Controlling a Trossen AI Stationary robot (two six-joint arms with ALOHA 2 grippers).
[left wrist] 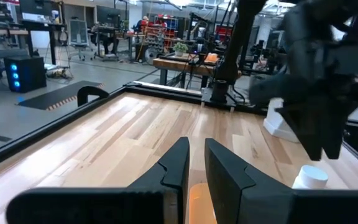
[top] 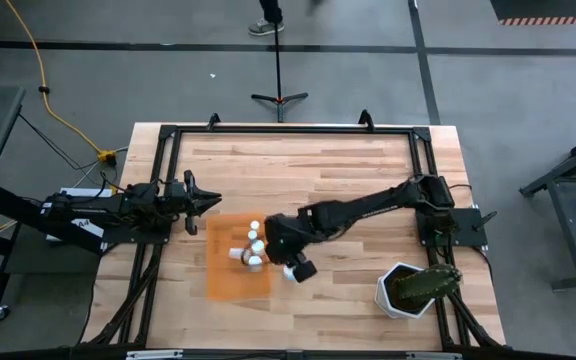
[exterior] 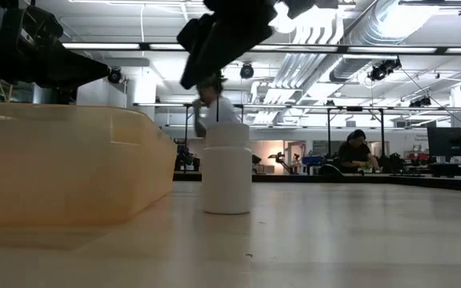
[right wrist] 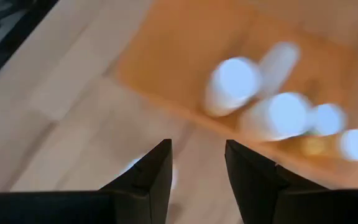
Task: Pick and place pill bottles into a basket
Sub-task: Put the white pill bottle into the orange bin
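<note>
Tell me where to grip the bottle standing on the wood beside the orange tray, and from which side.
Grip the bottle on its straight body below the cap, coming down from above with the right tool: it stands upright, clear of the tray.

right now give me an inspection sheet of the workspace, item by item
surface: wooden table in a black frame, mostly bare.
job's things: orange tray left of centre with a cluster of white bottles along its right side; one bottle upright on the table just outside the tray.
clutter: white pot with a plant at the table's right front.
end effectors: right end effector open, empty, above the table by the tray's right edge; left end effector nearly closed, empty, at the table's left edge.
cables: yellow cable on the floor, left.
surroundings: stand behind the table; person seated in the room.
</note>
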